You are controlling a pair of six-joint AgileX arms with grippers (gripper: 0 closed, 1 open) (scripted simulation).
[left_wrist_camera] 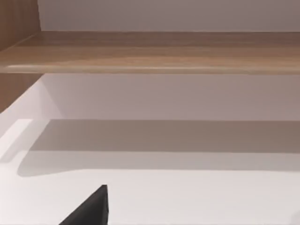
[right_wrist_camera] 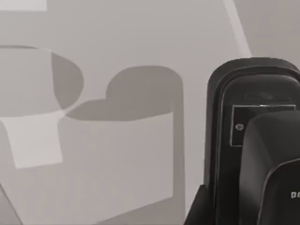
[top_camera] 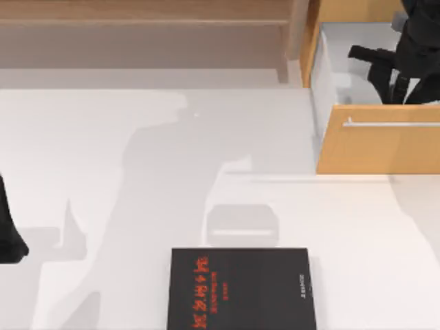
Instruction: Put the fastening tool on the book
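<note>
The left arm (top_camera: pixel 8 234) sits parked at the white worktop's (top_camera: pixel 103 206) left edge. The book (top_camera: pixel 240 289) lies flat at the near middle. At right, inside the open wooden drawer (top_camera: pixel 378 144), the right tool (top_camera: pixel 399 86) is at the fastening tool (right_wrist_camera: pixel 253 140); whether it grips, I cannot tell.

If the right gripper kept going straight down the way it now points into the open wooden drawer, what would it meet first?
Most likely the small black stapler-like fastening tool, seen close ahead in the right wrist view. The right gripper hangs inside the wooden drawer; depth is unclear.

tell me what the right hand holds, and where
Cannot tell: the right hand is down in the open drawer near the stapler, grip hidden; left arm parked far left.
</note>
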